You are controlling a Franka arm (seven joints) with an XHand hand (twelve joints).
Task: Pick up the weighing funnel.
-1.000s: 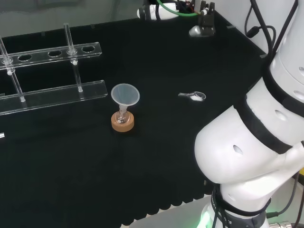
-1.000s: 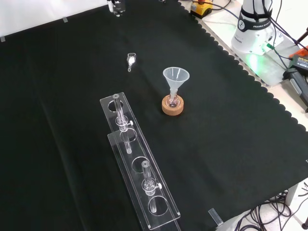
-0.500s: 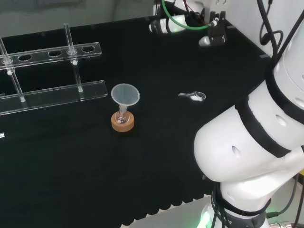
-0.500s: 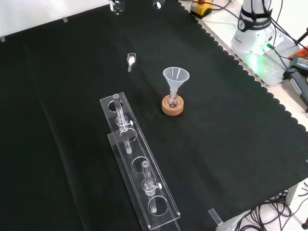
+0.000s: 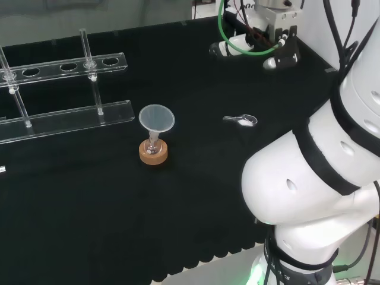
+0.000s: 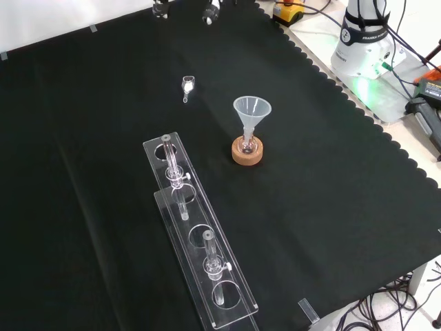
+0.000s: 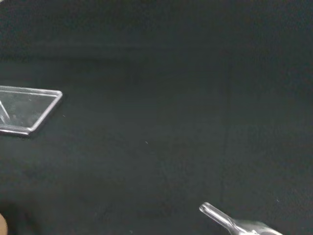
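The weighing funnel [image 5: 242, 120] lay on the cloth, well right of the funnel [image 5: 157, 119] on its cork ring [image 5: 153, 153] in the head view. A clear rack [image 5: 65, 116] stood left of the funnel. The hand [image 5: 284, 52] hung farther right and beyond; whether it was spread or closed, I could not tell.

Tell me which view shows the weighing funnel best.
The head view: the weighing funnel lies whole on the cloth, scoop and stem both plain, with nothing touching it. The front view shows it whole too, but smaller. The wrist view catches its stem, with the rest cut off at the picture's edge.
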